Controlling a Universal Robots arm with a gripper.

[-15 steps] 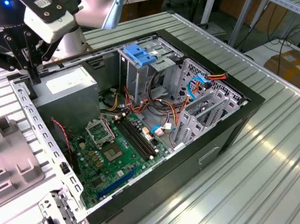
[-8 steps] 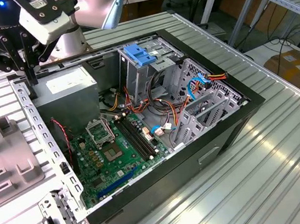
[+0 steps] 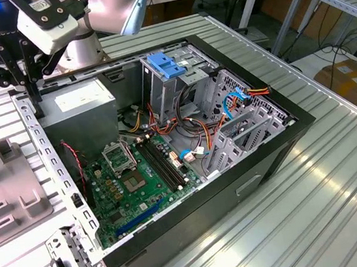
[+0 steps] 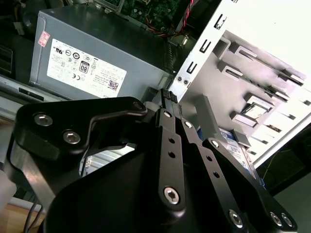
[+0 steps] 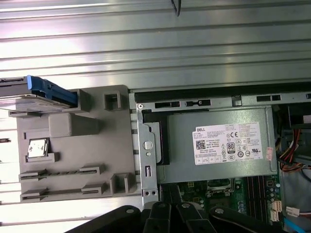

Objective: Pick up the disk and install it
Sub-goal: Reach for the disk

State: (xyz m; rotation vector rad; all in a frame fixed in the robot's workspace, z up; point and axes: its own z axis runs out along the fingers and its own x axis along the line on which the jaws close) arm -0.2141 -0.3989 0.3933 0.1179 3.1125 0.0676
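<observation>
The disk (image 5: 22, 94) stands on edge in a slot at one end of a grey plastic fixture (image 5: 73, 145) beside the open computer case; its blue side rail (image 5: 51, 91) faces the camera. In the second wrist view a sliver of the disk (image 4: 239, 148) shows past the fingers. My black gripper (image 3: 34, 100) hangs over the case's edge at the exterior view's left, above the rim next to the grey power-supply box (image 3: 77, 110). Its fingers (image 4: 167, 121) lie pressed together with nothing between them. The gripper is well apart from the disk.
The case (image 3: 255, 163) lies open on a ribbed metal table (image 3: 333, 205), with motherboard (image 3: 132, 179), cables and a drive cage topped by a light-blue latch (image 3: 166, 66). The case's perforated metal rim (image 5: 146, 145) separates fixture and power supply (image 5: 218, 145).
</observation>
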